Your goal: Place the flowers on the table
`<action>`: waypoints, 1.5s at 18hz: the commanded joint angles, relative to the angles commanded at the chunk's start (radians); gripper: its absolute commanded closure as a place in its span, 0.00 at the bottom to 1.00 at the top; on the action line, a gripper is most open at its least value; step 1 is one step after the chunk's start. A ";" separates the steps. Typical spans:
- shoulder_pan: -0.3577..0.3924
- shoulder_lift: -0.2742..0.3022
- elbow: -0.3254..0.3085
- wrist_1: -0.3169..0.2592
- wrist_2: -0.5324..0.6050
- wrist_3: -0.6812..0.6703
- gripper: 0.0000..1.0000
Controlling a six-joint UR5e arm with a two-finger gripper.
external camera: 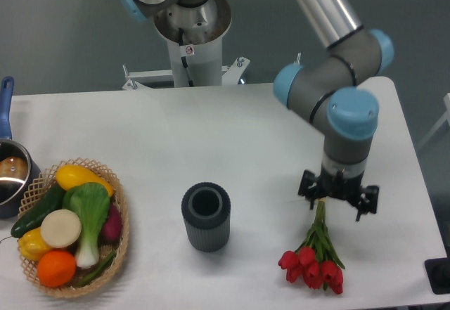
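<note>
Camera view: my claw (338,199) hangs spread and empty, apparently just clear of the stems; the flowers (316,256) lie on the table (232,141). Placing looks done; next I'd lift away.

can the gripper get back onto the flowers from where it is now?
Probably yes. The gripper hangs open right above the stem end of the flowers, which lie on the table, and nothing stands between them; the dark cylindrical vase is well off to the side.
</note>
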 joint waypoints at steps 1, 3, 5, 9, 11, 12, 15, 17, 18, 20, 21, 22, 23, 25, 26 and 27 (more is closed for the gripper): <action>0.005 0.034 -0.014 -0.017 0.000 0.043 0.00; 0.023 0.098 -0.048 -0.064 0.003 0.108 0.00; 0.037 0.163 -0.083 -0.100 0.046 0.178 0.00; 0.049 0.296 -0.120 -0.186 0.083 0.272 0.00; 0.067 0.341 -0.114 -0.227 0.075 0.281 0.00; 0.095 0.359 -0.111 -0.250 0.060 0.293 0.00; 0.184 0.399 -0.106 -0.295 -0.001 0.431 0.00; 0.227 0.419 -0.106 -0.321 -0.017 0.520 0.00; 0.242 0.424 -0.106 -0.334 -0.021 0.557 0.00; 0.252 0.427 -0.108 -0.344 -0.023 0.592 0.00; 0.252 0.427 -0.111 -0.344 -0.023 0.594 0.00; 0.252 0.427 -0.111 -0.342 -0.025 0.593 0.00; 0.252 0.427 -0.111 -0.342 -0.029 0.594 0.00; 0.252 0.427 -0.112 -0.342 -0.032 0.594 0.00; 0.252 0.427 -0.114 -0.342 -0.037 0.593 0.00; 0.252 0.427 -0.115 -0.341 -0.038 0.593 0.00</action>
